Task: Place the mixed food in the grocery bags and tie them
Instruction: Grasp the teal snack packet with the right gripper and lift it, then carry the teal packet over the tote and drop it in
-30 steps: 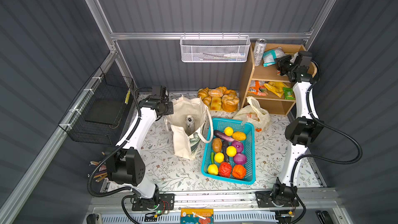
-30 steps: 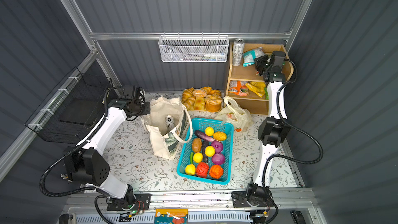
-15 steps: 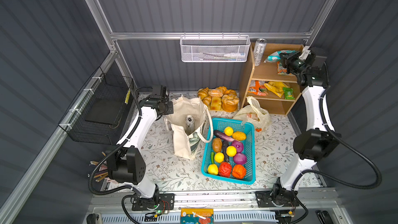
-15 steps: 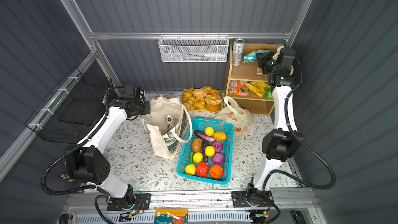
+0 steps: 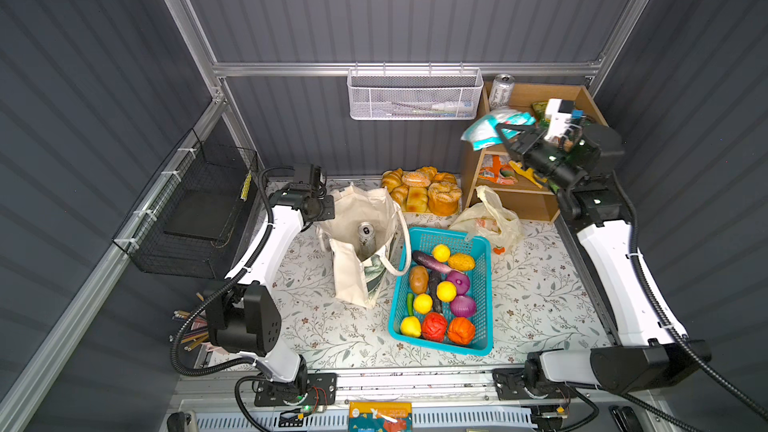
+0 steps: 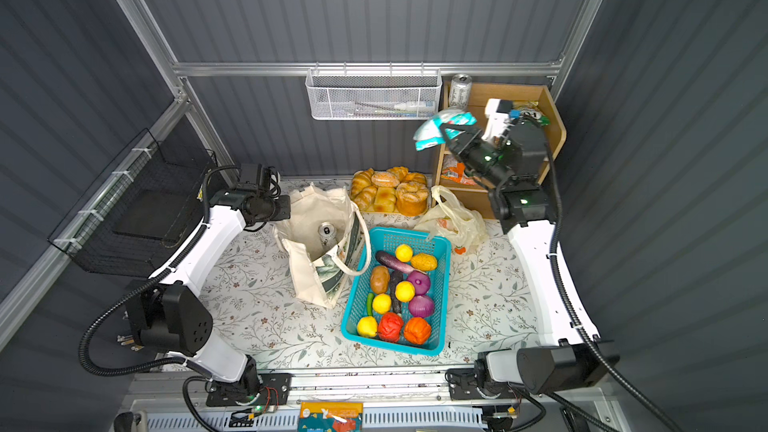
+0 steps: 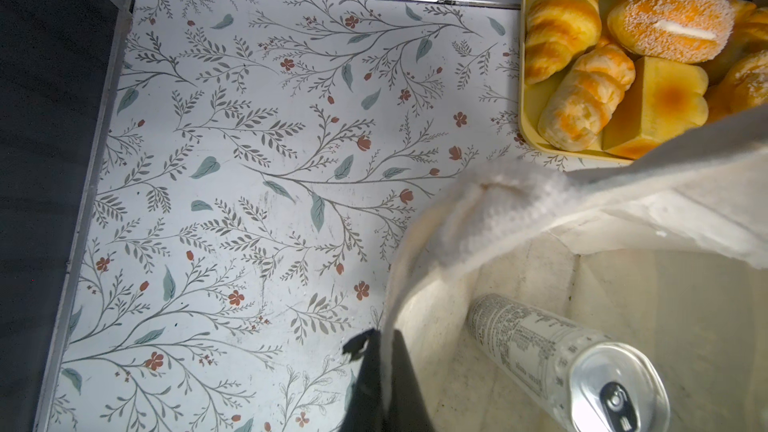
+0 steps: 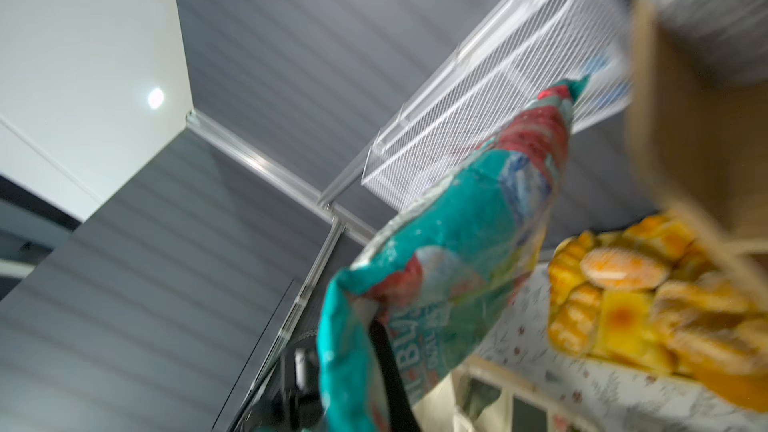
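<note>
the right gripper [image 5: 504, 137] is clamped shut on one edge of the teal snack packet [image 5: 484, 130], held in the air in front of the upper level of the wooden shelf [image 5: 532, 205]. the left gripper [image 7: 384, 347] pinches the rim of the cream canvas tote [image 5: 353, 280], which stands open with a silver drink can [image 5: 366, 238] inside. just beside the tote sits a turquoise basket [image 5: 485, 284] of toy produce. behind it are golden bread pieces [image 5: 415, 195], and the pale plastic bag [image 5: 494, 222] lies crumpled by the shelf.

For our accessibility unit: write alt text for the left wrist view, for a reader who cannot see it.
The left end effector pinches the rim of an open cream canvas tote with a silver-white drink can leaning inside. Nearby, a yellow tray of bread pieces sits on the floral-print table.
</note>
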`<move>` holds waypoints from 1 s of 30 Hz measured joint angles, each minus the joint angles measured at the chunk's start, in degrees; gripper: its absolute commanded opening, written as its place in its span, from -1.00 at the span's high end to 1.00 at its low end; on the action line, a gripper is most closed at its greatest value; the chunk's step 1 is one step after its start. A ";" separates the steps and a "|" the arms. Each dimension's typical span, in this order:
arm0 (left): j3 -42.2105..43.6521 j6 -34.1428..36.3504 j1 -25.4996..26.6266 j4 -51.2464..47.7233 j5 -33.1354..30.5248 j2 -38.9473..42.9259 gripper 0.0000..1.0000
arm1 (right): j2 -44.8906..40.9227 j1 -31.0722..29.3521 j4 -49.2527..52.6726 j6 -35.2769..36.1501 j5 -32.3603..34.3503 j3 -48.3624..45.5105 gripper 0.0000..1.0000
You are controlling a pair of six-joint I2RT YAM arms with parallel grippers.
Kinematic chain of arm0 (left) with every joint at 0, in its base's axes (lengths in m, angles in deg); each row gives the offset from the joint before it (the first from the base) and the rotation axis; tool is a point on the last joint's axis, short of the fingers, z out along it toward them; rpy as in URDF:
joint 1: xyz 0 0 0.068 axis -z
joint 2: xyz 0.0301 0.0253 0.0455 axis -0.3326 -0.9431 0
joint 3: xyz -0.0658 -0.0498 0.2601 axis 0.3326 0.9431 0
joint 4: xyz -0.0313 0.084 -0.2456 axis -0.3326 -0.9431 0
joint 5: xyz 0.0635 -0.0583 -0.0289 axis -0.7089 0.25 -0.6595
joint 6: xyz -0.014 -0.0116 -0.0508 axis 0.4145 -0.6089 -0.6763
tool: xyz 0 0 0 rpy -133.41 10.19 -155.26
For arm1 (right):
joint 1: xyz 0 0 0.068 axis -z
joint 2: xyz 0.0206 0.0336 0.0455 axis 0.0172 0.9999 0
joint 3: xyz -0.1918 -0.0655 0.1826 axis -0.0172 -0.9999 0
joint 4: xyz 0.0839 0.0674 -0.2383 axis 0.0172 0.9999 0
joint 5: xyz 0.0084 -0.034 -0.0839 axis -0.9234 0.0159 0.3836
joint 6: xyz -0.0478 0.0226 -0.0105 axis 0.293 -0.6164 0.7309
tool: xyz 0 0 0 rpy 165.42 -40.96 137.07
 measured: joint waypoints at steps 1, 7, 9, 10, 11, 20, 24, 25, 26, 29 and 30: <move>0.00 0.00 0.00 0.04 0.20 0.00 1.00 | 0.59 -3.06 0.63 1.01 -0.28 -0.52 1.00; 0.00 0.00 0.07 0.20 1.33 0.39 1.00 | 4.85 -13.55 3.96 4.02 -1.36 -2.38 1.00; -0.02 0.02 0.11 0.22 1.66 0.52 1.00 | 6.84 -15.76 4.85 4.48 -1.64 -2.38 1.00; -0.02 0.02 0.11 0.22 1.79 0.59 1.00 | 7.72 -16.65 5.18 4.59 -1.79 -2.36 1.00; -0.02 0.04 0.11 0.22 1.99 0.66 1.00 | 8.70 -17.55 5.40 4.70 -2.01 -2.32 1.00; 0.00 0.20 0.11 0.39 2.64 0.90 1.00 | 18.93 -24.90 8.35 6.12 -2.40 1.81 1.00; 0.00 0.20 0.11 0.44 3.02 0.98 1.00 | 24.04 -26.38 9.05 6.64 -2.34 5.27 1.00; 0.00 0.20 0.11 0.44 3.06 0.98 1.00 | 25.44 -26.51 9.31 6.86 -2.23 6.23 1.00; 0.00 0.20 0.11 0.44 3.06 0.98 1.00 | 26.88 -26.69 9.57 7.02 -2.16 7.17 1.00; 0.00 0.20 0.26 0.44 3.04 0.98 1.00 | 31.54 -27.15 10.64 7.61 -2.10 10.05 0.98; 0.00 0.20 0.26 0.44 3.04 0.98 1.00 | 33.16 -27.36 11.23 7.96 -2.16 11.10 0.78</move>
